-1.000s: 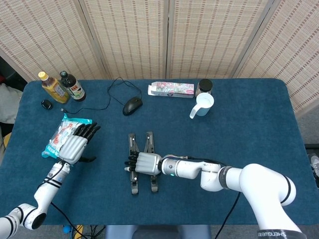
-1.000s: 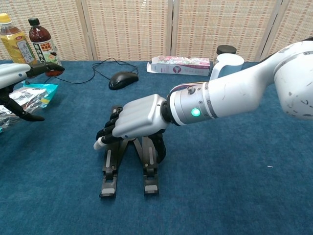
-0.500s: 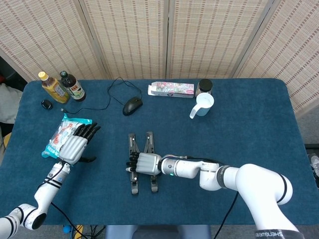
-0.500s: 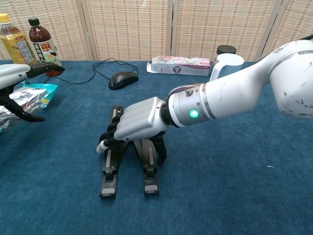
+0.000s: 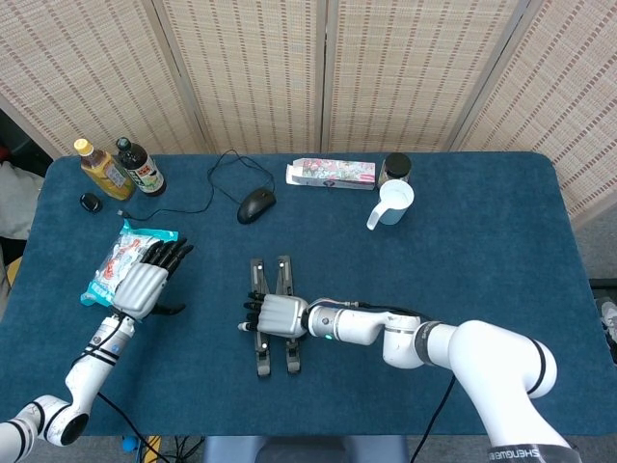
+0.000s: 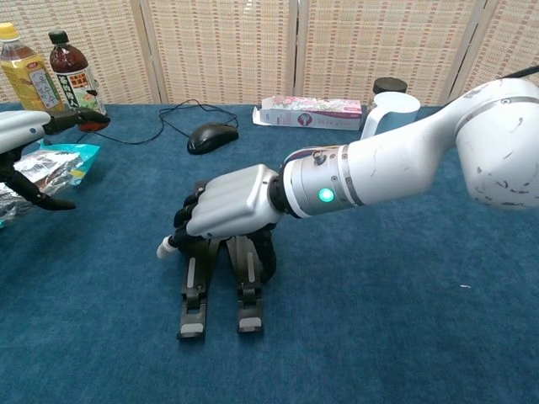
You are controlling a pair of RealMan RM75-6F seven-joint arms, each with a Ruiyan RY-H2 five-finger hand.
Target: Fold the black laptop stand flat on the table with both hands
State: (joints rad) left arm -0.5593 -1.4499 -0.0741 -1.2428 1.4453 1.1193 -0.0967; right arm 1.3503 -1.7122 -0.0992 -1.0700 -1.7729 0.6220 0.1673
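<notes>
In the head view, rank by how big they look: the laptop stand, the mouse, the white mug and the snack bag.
Largest to smallest:
1. Laptop stand, though the right hand covers its middle.
2. Snack bag, partly under the left hand.
3. White mug.
4. Mouse.
The mug and mouse look close in size, so their order is unsure.

Screened lab tabletop, assorted props.

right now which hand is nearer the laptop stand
Right. The right hand rests on the laptop stand; the left hand hovers apart, by the snack bag.
</notes>
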